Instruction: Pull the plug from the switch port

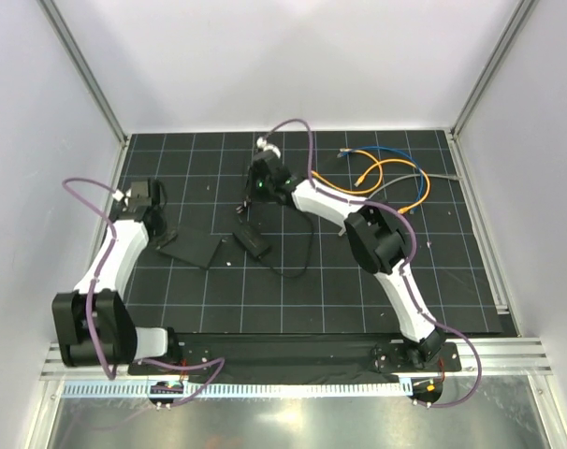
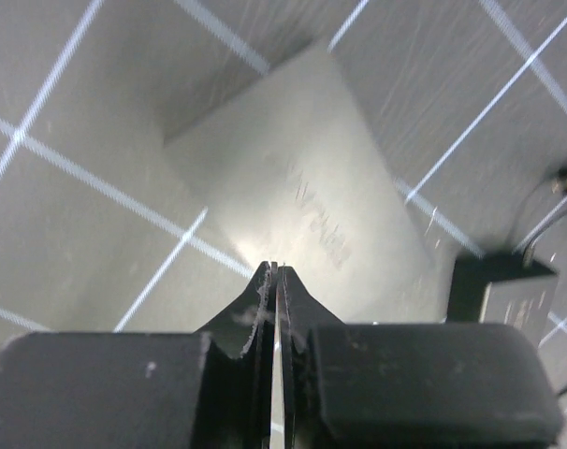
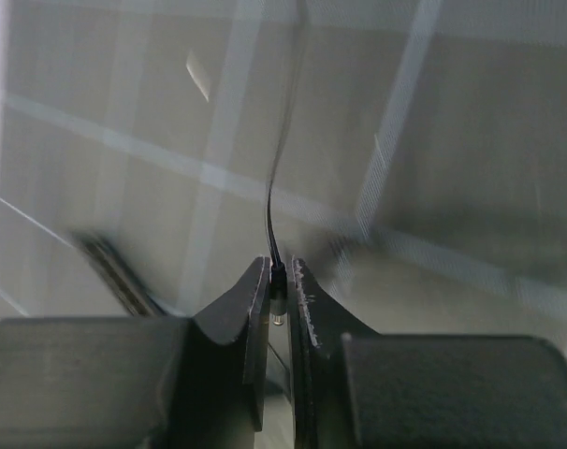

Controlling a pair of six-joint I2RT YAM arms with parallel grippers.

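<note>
The switch [image 1: 192,247] is a flat black box lying left of the mat's middle; in the left wrist view it shows as a glossy slab [image 2: 302,187]. My left gripper [image 1: 162,232] is at the switch's left end, its fingertips [image 2: 276,269] pressed together with nothing between them, just over the box's edge. My right gripper [image 1: 247,204] hangs above the mat, to the right of and beyond the switch. It is shut on the plug [image 3: 278,292], a small black barrel with a metal tip. A thin black cord [image 3: 276,187] runs away from the plug. The plug is clear of the switch.
A smaller black brick [image 1: 253,243] with a thin cord lies just right of the switch, and shows in the left wrist view [image 2: 506,292]. Orange and blue cables [image 1: 396,178] coil at the back right. White walls and metal posts close in the mat.
</note>
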